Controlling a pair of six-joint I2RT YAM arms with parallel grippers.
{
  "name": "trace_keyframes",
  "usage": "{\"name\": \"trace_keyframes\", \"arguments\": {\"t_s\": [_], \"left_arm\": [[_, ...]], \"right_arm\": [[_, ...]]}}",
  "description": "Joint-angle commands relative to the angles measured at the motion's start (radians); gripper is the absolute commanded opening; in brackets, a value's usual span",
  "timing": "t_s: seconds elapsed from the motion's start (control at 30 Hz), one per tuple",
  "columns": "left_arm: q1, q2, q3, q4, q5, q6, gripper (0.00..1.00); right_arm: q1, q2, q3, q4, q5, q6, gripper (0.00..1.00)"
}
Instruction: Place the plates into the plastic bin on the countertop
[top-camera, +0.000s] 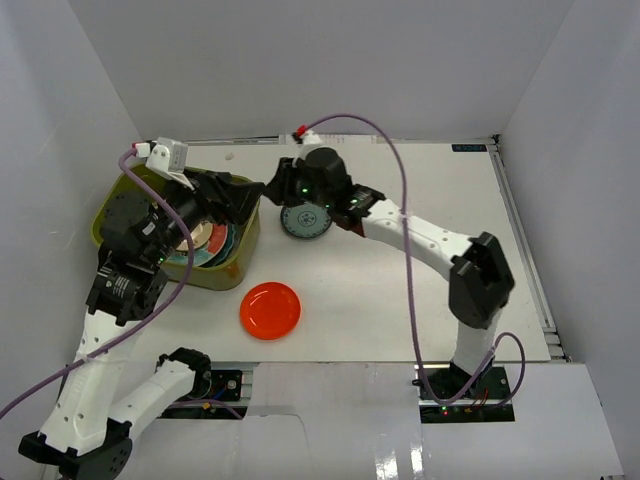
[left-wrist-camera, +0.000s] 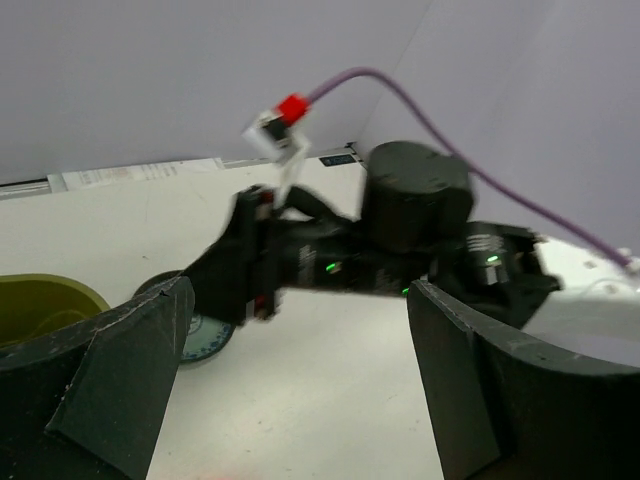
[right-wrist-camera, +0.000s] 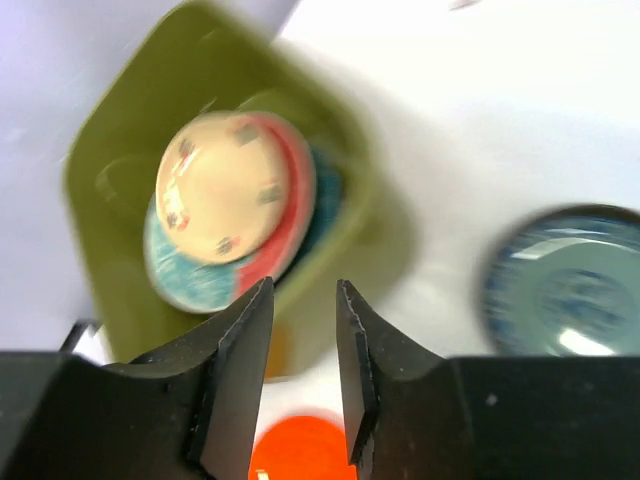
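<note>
The right claw (right-wrist-camera: 300, 372), barely parted and empty, hangs just beside the plastic bin (right-wrist-camera: 110, 190) and may strike the wide-open, empty left claw (left-wrist-camera: 300, 360) over it.

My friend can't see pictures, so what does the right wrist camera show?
A green bin at upper left holds a cream plate stacked on other plates. The right gripper, slightly open and empty, fills the foreground; a blue-grey plate lies at right, an orange plate below.
</note>
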Motion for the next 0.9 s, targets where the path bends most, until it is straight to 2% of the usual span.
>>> {"name": "trace_keyframes", "arguments": {"t_s": [0.0,0.03,0.07,0.1,0.2,0.33,0.43,0.5,0.57,0.6,0.63,0.67,0.7,0.87], "left_arm": [[-0.026,-0.026,-0.048,0.032,-0.075,0.049,0.98],[-0.030,-0.034,-0.072,0.038,-0.087,0.052,0.98],[-0.035,-0.039,-0.083,0.048,-0.090,0.053,0.98],[-0.041,-0.042,-0.092,0.063,-0.093,0.057,0.98],[-0.061,-0.054,-0.128,0.097,-0.107,0.067,0.98],[-0.080,-0.069,-0.180,0.124,-0.125,0.075,0.98],[-0.090,-0.068,-0.203,0.126,-0.129,0.072,0.98],[-0.095,-0.066,-0.214,0.128,-0.122,0.064,0.98],[-0.099,-0.065,-0.221,0.132,-0.121,0.058,0.98],[-0.103,-0.062,-0.226,0.134,-0.119,0.055,0.98],[-0.107,-0.060,-0.229,0.135,-0.118,0.050,0.98],[-0.107,-0.059,-0.232,0.137,-0.116,0.050,0.98],[-0.110,-0.057,-0.237,0.135,-0.116,0.050,0.98],[-0.118,-0.060,-0.258,0.144,-0.125,0.046,0.98]], "right_arm": [[-0.128,-0.129,-0.199,0.109,0.132,-0.013,0.38],[-0.154,-0.132,-0.228,0.089,0.142,-0.010,0.42],[-0.176,-0.131,-0.277,0.056,0.153,-0.012,0.48],[-0.208,-0.115,-0.295,0.037,0.174,-0.016,0.59],[-0.240,-0.051,-0.316,-0.021,0.241,-0.024,0.78],[-0.256,0.052,-0.293,-0.024,0.223,0.005,0.77],[-0.263,0.135,-0.253,-0.021,0.196,0.045,0.68],[-0.269,0.190,-0.225,-0.021,0.156,0.063,0.56],[-0.272,0.211,-0.210,0.022,0.121,0.101,0.52],[-0.277,0.222,-0.214,0.049,0.101,0.117,0.37],[-0.286,0.219,-0.223,0.078,0.098,0.150,0.17],[-0.286,0.219,-0.234,0.094,0.101,0.160,0.17],[-0.291,0.190,-0.251,0.117,0.132,0.164,0.08],[-0.309,0.006,-0.409,0.242,0.190,0.146,0.08]]}}
